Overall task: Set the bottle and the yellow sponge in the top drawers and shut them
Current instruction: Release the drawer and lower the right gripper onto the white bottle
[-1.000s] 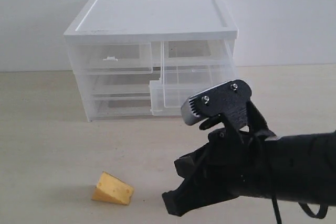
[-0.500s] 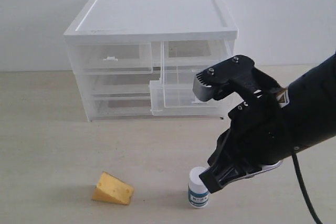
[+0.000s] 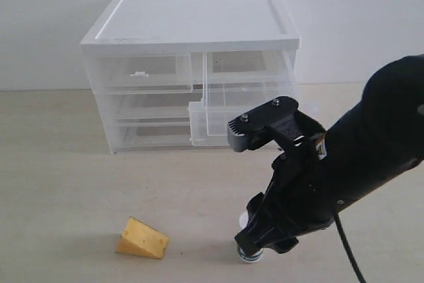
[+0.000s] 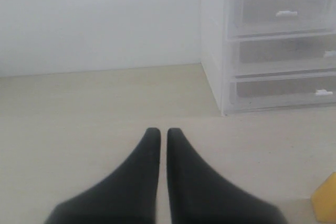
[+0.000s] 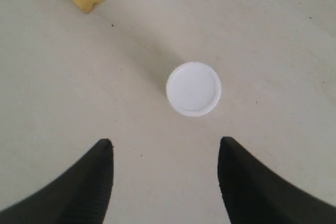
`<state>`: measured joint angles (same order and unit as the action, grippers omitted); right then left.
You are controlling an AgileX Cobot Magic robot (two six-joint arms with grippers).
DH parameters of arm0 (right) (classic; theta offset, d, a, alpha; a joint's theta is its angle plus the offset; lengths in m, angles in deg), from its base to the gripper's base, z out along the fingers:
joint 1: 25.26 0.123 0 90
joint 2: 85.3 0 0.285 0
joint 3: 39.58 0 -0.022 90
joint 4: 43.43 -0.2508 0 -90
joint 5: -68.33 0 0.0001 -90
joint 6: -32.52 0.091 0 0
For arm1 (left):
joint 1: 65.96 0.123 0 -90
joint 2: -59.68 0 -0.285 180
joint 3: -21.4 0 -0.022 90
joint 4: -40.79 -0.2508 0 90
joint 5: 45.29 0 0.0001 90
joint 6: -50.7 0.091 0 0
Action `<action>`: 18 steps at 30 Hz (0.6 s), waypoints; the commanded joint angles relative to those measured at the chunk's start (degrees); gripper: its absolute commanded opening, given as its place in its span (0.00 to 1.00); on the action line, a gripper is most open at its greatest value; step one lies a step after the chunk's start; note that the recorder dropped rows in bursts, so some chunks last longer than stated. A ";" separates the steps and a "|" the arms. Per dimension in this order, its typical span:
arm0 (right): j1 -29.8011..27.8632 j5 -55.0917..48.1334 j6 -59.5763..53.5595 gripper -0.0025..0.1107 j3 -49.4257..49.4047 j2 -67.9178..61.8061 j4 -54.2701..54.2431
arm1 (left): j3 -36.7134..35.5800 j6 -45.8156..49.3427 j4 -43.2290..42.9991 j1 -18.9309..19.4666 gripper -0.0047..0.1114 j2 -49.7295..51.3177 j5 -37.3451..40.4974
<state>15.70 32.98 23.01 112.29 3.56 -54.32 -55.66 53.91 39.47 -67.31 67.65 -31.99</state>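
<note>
The bottle [image 5: 193, 88] is standing upright on the table [image 3: 59, 183], near the yellow sponge [image 3: 142, 238] and well in front of the cabinet [image 3: 192, 21]. Of the 2 top drawers [image 3: 242, 114], the right 1 is sitting pulled out and the left is closed.

The right gripper [image 5: 165, 144] is hovering over the bottle with its fingers spread wide, holding and touching nothing. The cap is lying just ahead of the gap, not between the tips.

Recommended: centre the gap on the cap, lower until both fingers are bracketing the body below it, then close squarely to avoid tipping.

The left gripper [image 4: 158, 132] is sitting pressed together, empty.
</note>
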 commanded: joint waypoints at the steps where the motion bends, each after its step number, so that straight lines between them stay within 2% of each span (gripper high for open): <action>1: 0.35 5.02 2.43 0.49 0.38 -4.20 1.89 | -0.16 -0.19 0.04 0.14 0.08 -0.18 -0.40; 9: 0.35 12.67 3.35 0.49 0.38 -9.48 2.43 | -0.16 -0.19 0.04 0.14 0.08 -0.18 -0.40; 18: 0.35 15.18 3.46 0.49 0.38 -11.62 2.43 | -0.16 -0.19 0.04 0.14 0.08 -0.18 -0.40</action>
<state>15.88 47.49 26.43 112.29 -7.79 -52.62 -55.66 53.91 39.47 -67.31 67.65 -31.99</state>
